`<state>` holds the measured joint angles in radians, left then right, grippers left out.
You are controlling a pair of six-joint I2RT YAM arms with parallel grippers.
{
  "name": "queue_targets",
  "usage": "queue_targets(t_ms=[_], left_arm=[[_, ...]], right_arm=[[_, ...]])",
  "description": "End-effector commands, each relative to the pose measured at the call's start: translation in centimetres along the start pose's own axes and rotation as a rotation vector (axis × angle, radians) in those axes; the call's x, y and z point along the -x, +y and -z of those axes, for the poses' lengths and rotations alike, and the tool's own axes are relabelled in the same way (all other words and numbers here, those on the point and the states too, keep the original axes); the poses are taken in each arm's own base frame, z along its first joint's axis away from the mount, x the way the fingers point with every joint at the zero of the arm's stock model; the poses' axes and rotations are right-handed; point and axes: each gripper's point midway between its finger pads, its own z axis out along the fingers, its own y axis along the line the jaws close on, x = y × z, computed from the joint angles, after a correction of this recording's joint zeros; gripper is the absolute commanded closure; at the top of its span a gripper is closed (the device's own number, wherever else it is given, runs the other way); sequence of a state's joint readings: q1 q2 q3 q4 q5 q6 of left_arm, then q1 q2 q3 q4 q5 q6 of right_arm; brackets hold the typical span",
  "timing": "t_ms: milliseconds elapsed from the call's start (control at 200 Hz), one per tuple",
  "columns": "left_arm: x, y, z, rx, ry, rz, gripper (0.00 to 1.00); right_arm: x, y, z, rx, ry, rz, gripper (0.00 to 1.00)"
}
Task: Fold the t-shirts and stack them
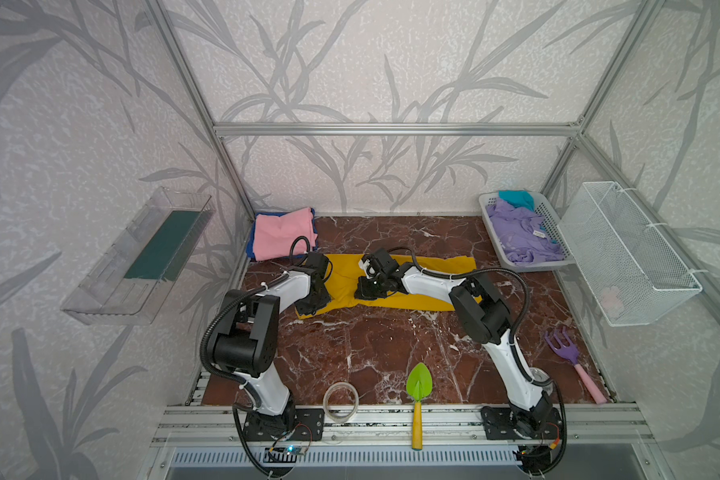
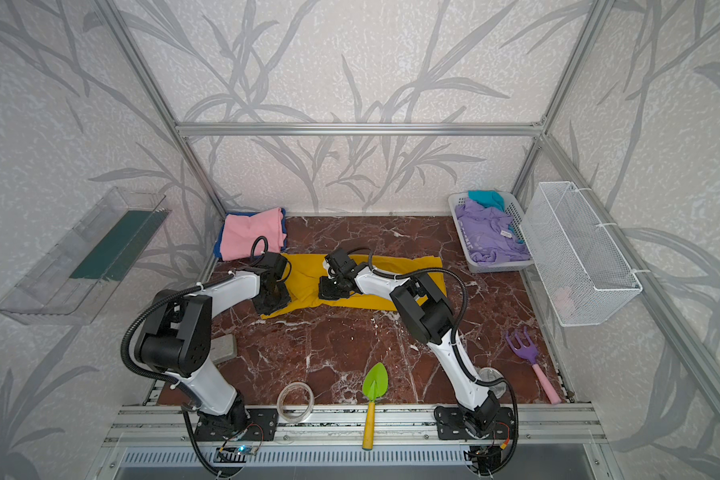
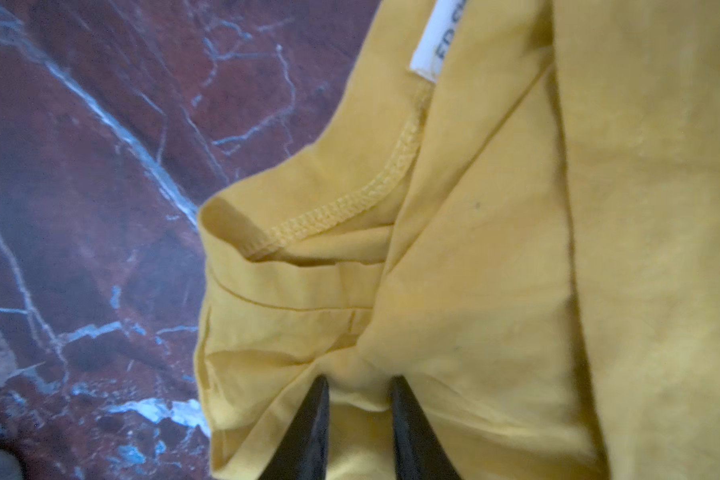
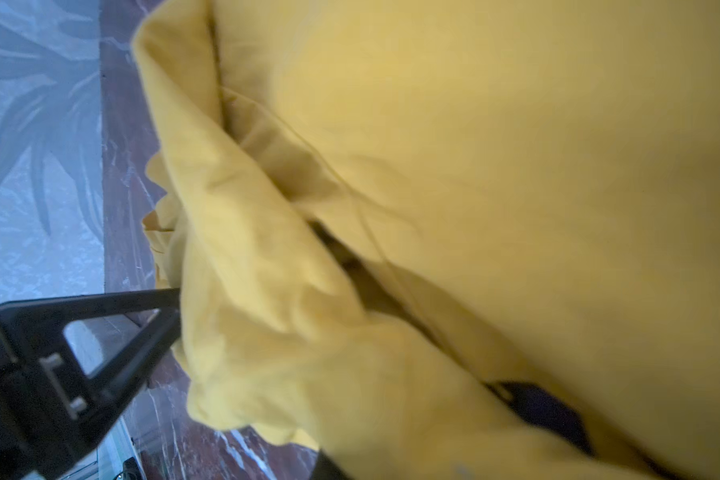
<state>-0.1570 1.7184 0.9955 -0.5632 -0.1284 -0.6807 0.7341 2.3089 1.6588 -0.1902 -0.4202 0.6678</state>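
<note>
Currently the mustard-yellow t-shirt (image 1: 429,286) lies spread on the marble table (image 1: 371,353), just 12 o'clock of centre, with the pink t-shirt (image 1: 281,235) folded at 10 o'clock. At the yellow shirt's 8 o'clock corner the left gripper (image 3: 360,384) pinches a puckered fold (white label (image 3: 433,41) close by); the right gripper (image 4: 177,307) is clamped on cloth near its middle.

Mustard-yellow t-shirt (image 1: 344,274), white-veined red marble tabletop (image 1: 371,353)

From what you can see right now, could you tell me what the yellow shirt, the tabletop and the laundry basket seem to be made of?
Yellow shirt: soft matte knit, likely cotton; creases, stitched seam.
Tabletop: smooth red-brown marble or a marble-look surface; white veins.
Basket: probably moulded plastic, pale; walls pierced with regular holes.
</note>
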Motion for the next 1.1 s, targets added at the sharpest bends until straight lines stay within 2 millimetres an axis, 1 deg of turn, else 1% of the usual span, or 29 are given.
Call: queue_targets(t_ms=[0, 35, 65, 125, 165, 225, 285, 390, 460, 540, 625, 680, 710, 735, 785, 825, 885, 1015, 1035, 1095], left_arm=[[0.2, 2.1, -0.7, 0.093, 0.013, 0.003, 0.72], [0.2, 1.9, -0.6, 0.083, 0.014, 0.004, 0.73], [0.0, 1.6, -0.5, 0.069, 0.022, 0.004, 0.73], [-0.1, 1.0, -0.1, 0.041, 0.02, 0.003, 0.73], [-0.3, 0.7, 0.2, 0.031, 0.016, -0.004, 0.73], [-0.6, 0.4, 0.6, 0.016, 0.018, -0.009, 0.73], [-1.0, 0.3, 0.7, 0.014, 0.024, -0.013, 0.73], [-1.3, 0.8, 0.9, 0.025, 0.019, -0.013, 0.73], [-1.4, 1.0, 1.0, 0.03, 0.019, -0.013, 0.73], [-1.4, 0.9, 1.1, 0.025, 0.019, -0.01, 0.73], [-1.3, 0.8, 1.3, 0.02, 0.015, -0.009, 0.73], [-1.3, 0.8, 1.4, 0.021, 0.017, -0.01, 0.73], [-1.3, 0.8, 1.4, 0.023, 0.016, -0.011, 0.73], [-1.2, 0.7, 1.5, 0.021, 0.013, -0.01, 0.73], [-1.2, 0.7, 1.5, 0.02, 0.014, -0.01, 0.73], [-1.1, 0.7, 1.5, 0.019, 0.013, -0.01, 0.72], [-1.2, 0.7, 1.5, 0.017, 0.018, -0.009, 0.72], [-1.4, 0.7, 1.2, 0.017, 0.026, -0.009, 0.72], [-1.4, 0.7, 1.2, 0.016, 0.026, -0.008, 0.72], [-1.5, 0.6, 1.1, 0.014, 0.029, -0.009, 0.72]], right_arm=[[-1.5, -3.4, 3.1, -0.105, 0.02, -0.047, 1.0], [-2.4, -4.4, 3.8, -0.14, 0.028, -0.06, 1.0], [-3.2, -5.2, 4.4, -0.171, 0.039, -0.035, 1.0], [-4.9, -6.6, 5.0, -0.212, 0.062, -0.04, 1.0], [-5.7, -6.9, 5.2, -0.218, 0.075, -0.045, 1.0], [-5.8, -6.6, 5.5, -0.209, 0.075, -0.039, 1.0], [-4.7, -5.4, 6.0, -0.19, 0.049, -0.023, 1.0], [-1.6, -1.5, 7.0, -0.141, -0.018, 0.055, 1.0], [-0.3, 1.0, 6.8, -0.112, -0.03, 0.105, 1.0], [0.3, 3.0, 5.9, -0.088, -0.023, 0.144, 1.0], [0.2, 4.2, 4.5, -0.066, 0.0, 0.162, 1.0], [-0.2, 4.9, 3.8, -0.055, 0.016, 0.186, 0.97], [-0.4, 5.3, 3.4, -0.057, 0.023, 0.21, 0.93], [-0.6, 5.5, 3.1, -0.064, 0.031, 0.228, 0.87], [-1.0, 5.8, 2.5, -0.085, 0.048, 0.274, 0.74], [-1.3, 5.8, 1.9, -0.106, 0.063, 0.302, 0.67], [-1.8, 5.8, 1.2, -0.12, 0.086, 0.327, 0.63], [-2.7, 5.6, -0.2, -0.131, 0.135, 0.341, 0.62], [-2.9, 5.5, -0.4, -0.133, 0.14, 0.341, 0.6], [-3.1, 5.3, -1.0, -0.142, 0.148, 0.342, 0.49]])
